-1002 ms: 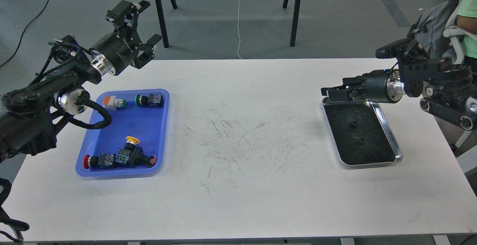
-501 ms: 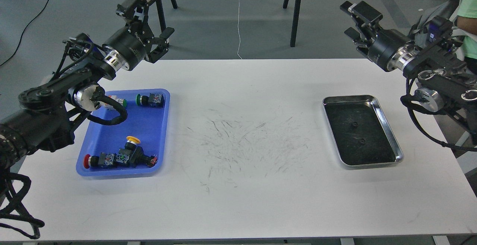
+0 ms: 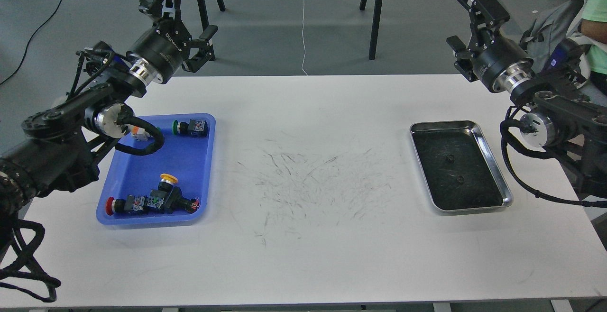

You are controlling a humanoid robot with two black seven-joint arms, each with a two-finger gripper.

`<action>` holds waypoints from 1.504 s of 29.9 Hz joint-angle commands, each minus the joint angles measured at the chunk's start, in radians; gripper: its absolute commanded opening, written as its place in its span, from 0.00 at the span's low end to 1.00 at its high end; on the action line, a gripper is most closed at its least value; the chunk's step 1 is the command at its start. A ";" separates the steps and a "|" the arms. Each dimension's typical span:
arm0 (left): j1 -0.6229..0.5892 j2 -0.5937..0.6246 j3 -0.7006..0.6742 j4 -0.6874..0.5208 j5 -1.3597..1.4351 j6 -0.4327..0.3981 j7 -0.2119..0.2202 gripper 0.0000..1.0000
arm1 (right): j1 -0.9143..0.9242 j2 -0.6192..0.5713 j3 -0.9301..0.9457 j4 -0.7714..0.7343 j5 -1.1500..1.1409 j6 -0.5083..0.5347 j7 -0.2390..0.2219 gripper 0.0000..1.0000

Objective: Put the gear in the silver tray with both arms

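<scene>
A white table fills most of the view, its middle marked with a patch of dark scuffs. Beyond its far edge lies grey floor with black stand legs, a thin white cord and loose black cables; part of a seated person shows at the right edge.

Two trays rest on the table. The blue tray sits at the left and holds five push-button parts: one orange, one green, one yellow, one red and a dark one with a red tip. The silver tray sits well apart at the right, its dark bottom bare.

Two black arms reach in. The left gripper hangs above the table's far left edge, fingers spread wide and empty. The right gripper hangs beyond the far right edge, above and behind the silver tray, fingers likewise apart and empty
</scene>
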 commanded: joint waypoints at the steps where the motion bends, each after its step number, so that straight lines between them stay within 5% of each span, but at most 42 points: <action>1: 0.003 -0.001 0.003 0.001 -0.001 -0.008 0.000 1.00 | -0.016 0.005 0.046 -0.001 0.000 -0.018 0.000 0.99; 22: 0.011 -0.006 -0.017 -0.004 -0.006 0.014 0.000 1.00 | -0.029 0.068 0.054 -0.001 0.130 -0.093 0.000 0.99; 45: 0.020 -0.010 -0.048 0.016 0.005 -0.065 0.000 1.00 | -0.110 0.082 0.174 -0.008 0.130 -0.085 0.000 0.99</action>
